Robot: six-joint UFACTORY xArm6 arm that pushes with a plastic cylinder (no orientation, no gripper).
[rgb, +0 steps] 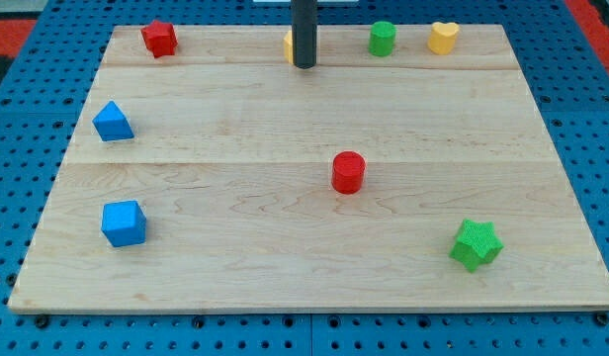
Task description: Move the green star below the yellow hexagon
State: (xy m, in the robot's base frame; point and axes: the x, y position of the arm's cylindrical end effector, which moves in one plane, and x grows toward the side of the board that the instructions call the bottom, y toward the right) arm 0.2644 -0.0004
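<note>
**Near the bottom edge: green star far from its goal**

Nearest the view's bottom, at the right, the green star (477, 244) lies alone on the wooden board (285, 277), well apart from every other block. At the bottom left a blue cube (124, 222) is seen, and further up the left side a blue triangular block (113, 121). Between them and the middle, a red cylinder (348, 172) stands just right of centre.

Along the top edge 4 blocks are lined up: a red star-like block (159, 39), the yellow hexagon (289, 45), a green cylinder (383, 39) and a yellow heart (443, 38). The hexagon is mostly hidden behind the rod, so its shape is judged from the task wording. My tip (304, 65) is set down touching or just beside that hexagon; which of the 2 cannot be told. No hand is fitted, so nothing can be said of open or closed.

The star is judged untouched by the task so far. To do the step well, my tip should be carried round to the star's lower right side without brushing the red cylinder. The push should then be aimed up and to the left, through the star's centre, so that it is not spun aside. The path should be kept above the red cylinder, and the push ended short of the hexagon.
</note>
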